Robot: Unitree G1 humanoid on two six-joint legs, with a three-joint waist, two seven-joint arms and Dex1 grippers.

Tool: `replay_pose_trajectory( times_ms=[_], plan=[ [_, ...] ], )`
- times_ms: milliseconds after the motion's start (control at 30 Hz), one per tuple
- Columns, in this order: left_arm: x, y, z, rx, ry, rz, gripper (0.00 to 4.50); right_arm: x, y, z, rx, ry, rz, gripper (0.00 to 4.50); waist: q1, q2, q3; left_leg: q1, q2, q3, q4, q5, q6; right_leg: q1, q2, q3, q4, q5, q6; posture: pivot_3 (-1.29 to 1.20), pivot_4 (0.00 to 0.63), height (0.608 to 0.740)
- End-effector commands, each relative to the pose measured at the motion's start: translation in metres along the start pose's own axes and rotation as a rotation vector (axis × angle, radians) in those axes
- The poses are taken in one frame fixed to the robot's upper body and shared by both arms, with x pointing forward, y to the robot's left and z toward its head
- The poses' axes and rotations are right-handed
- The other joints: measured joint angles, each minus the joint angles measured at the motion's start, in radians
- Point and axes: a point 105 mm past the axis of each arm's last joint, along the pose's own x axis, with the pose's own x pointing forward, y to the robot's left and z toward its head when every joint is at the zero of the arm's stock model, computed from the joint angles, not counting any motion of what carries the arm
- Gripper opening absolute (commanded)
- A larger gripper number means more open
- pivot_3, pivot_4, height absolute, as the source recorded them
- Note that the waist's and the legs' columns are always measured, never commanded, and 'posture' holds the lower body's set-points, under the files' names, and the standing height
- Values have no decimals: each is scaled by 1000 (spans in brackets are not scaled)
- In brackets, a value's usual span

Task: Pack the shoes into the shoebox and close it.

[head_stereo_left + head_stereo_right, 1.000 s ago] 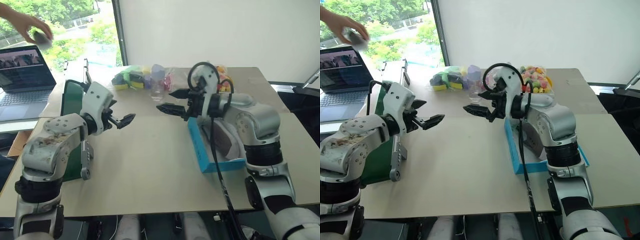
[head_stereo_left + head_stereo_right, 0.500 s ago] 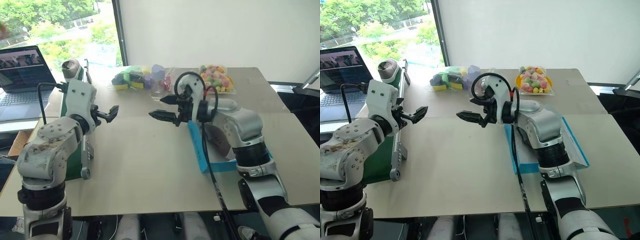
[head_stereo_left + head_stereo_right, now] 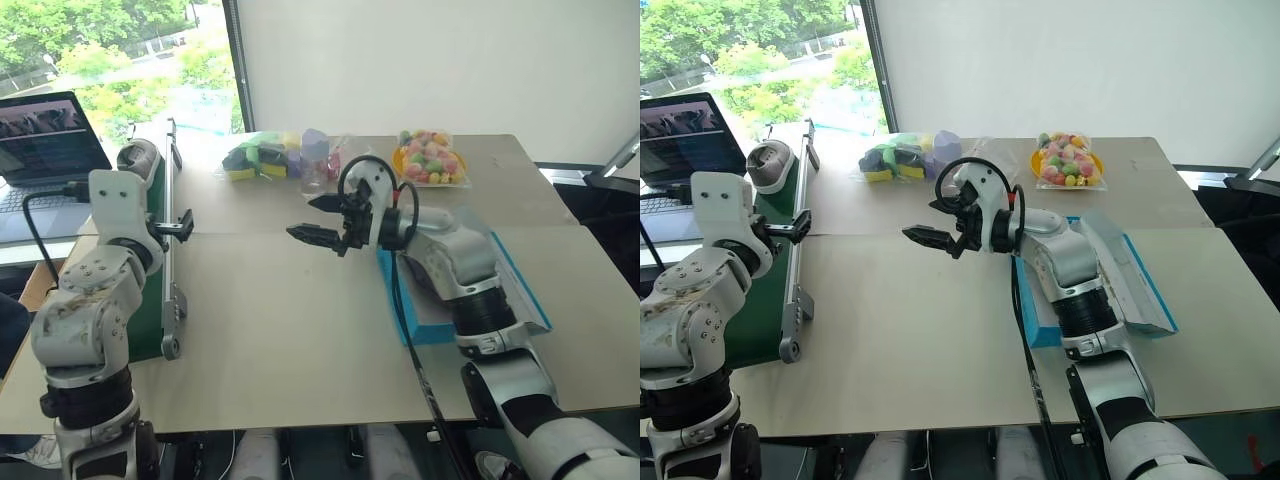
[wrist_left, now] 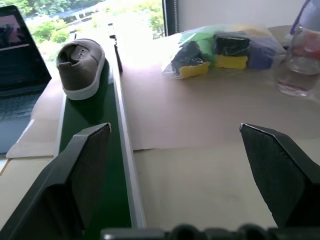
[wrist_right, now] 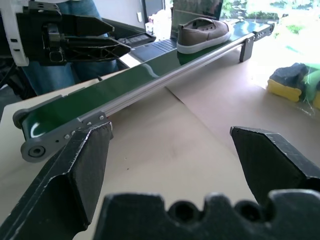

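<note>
While head views hide its laces | left wrist: shoe [image 4: 82,67] eyelets on belt [image 4: 97,150]

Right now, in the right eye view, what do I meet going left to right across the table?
Laptop → shoe on the green conveyor belt → bag of sponges → right gripper → bag of candy → shoebox.

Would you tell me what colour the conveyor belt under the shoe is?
Dark green belt, clearest in the left wrist view.
</note>
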Motion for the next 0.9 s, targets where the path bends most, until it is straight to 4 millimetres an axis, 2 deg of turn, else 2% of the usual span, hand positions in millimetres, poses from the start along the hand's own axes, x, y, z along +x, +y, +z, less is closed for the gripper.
replay_pose_trajectory(
  times_ms=[33, 133, 267, 467, 800, 900],
  plan=[
    [-4, 23, 4, -19, -41, 106, 4438, 6, 5, 18, -85, -53, 45, 4500, 0, 0, 0, 0, 0, 0, 0, 0, 0, 0, 0, 0, 0, 0, 0, 0, 150, 738],
    [-3, 38, 4, -34, -76, 159, 4438, 11, 8, 21, -101, -73, 74, 4500, 0, 0, 0, 0, 0, 0, 0, 0, 0, 0, 0, 0, 0, 0, 0, 0, 150, 738],
    [0, 59, -16, -91, -47, 219, 4438, 17, 14, 21, -109, -80, 115, 4500, 0, 0, 0, 0, 1, 0, 0, 0, 0, 0, 0, 0, 0, 0, 0, 0, 150, 738],
    [9, 73, -33, -108, -39, 225, 4438, 16, 17, 20, -106, -80, 119, 4500, 2, -1, -1, 0, 1, 1, 0, 0, 0, 0, -1, -1, 0, -1, -2, 0, 150, 738],
    [29, 78, -71, -108, 36, 187, 4438, 7, 20, 21, -104, -72, 89, 4500, 1, -2, -1, 0, 2, 4, -1, -1, -1, -3, -2, -1, 0, -1, -3, 0, 150, 738],
    [34, 72, -82, -93, 64, 149, 4438, 5, 21, 22, -105, -68, 82, 4500, 1, -3, -2, 0, 3, 4, -2, -1, -1, -3, -2, -1, 0, -1, -3, 0, 150, 738]
  ],
)
